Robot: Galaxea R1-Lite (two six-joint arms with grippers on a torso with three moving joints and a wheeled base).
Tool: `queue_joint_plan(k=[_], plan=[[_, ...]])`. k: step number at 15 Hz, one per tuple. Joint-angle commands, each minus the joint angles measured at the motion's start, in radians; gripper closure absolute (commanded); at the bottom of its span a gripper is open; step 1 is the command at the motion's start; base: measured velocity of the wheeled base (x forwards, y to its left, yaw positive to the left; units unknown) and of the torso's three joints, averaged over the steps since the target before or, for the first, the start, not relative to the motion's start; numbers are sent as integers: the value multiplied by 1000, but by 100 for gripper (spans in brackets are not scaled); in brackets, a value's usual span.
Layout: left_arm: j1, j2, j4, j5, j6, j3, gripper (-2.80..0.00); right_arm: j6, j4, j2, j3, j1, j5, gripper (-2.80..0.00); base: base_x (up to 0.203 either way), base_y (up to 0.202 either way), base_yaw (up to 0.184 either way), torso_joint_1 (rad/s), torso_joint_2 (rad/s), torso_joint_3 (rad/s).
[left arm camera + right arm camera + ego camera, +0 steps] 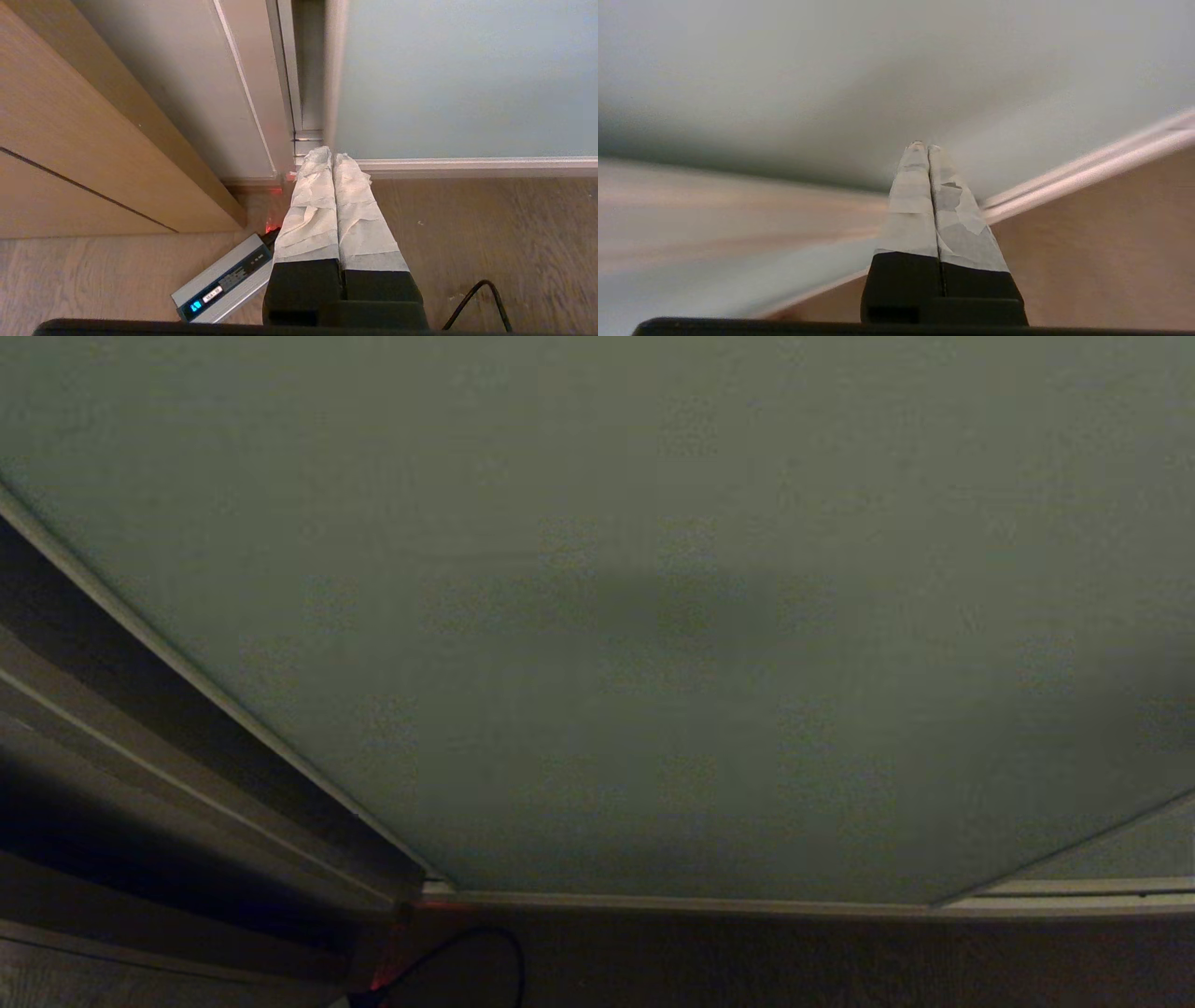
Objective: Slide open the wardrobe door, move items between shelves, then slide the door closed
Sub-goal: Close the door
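The sliding wardrobe door (pixel 653 616) stands closed, filling the head view, and its upright left edge lies just beyond the parked left gripper (pixel 332 156), while the right gripper (pixel 927 148), likewise pressed shut and empty, points at the bare panel.

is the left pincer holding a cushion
No, the left pincer is shut and empty, hanging over the floor by a grey power brick.

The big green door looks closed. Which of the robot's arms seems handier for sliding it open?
Probably the right. The right gripper, shut, is raised with its tips close to the sliding wardrobe door. The left gripper, also shut, hangs low over the floor near a grey power brick, by the door's bottom corner.
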Motion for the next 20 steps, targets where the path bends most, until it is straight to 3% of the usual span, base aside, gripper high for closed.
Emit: queue_joint_plan(k=[1, 7, 9, 12, 14, 16, 20], plan=[[0, 0, 1, 0, 0, 0, 0, 4, 55, -133, -30, 23, -92, 0, 0, 0, 0, 0, 0, 0], [0, 0, 1, 0, 0, 0, 0, 11, 39, -409, -32, 224, -552, 0, 0, 0, 0, 0, 0, 0], [0, 0, 1, 0, 0, 0, 0, 38, 18, -462, -22, 343, -718, 0, 0, 0, 0, 0, 0, 0], [0, 0, 1, 0, 0, 0, 0, 47, 10, -566, -1, 611, -910, 0, 0, 0, 0, 0, 0, 0], [0, 0, 1, 0, 0, 0, 0, 4, 11, -688, 79, 833, -959, 0, 0, 0, 0, 0, 0, 0], [0, 0, 1, 0, 0, 0, 0, -84, 16, -838, 288, 1003, -983, 0, 0, 0, 0, 0, 0, 0], [0, 0, 1, 0, 0, 0, 0, -264, 45, -1185, 723, 1151, -999, 0, 0, 0, 0, 0, 0, 0]])
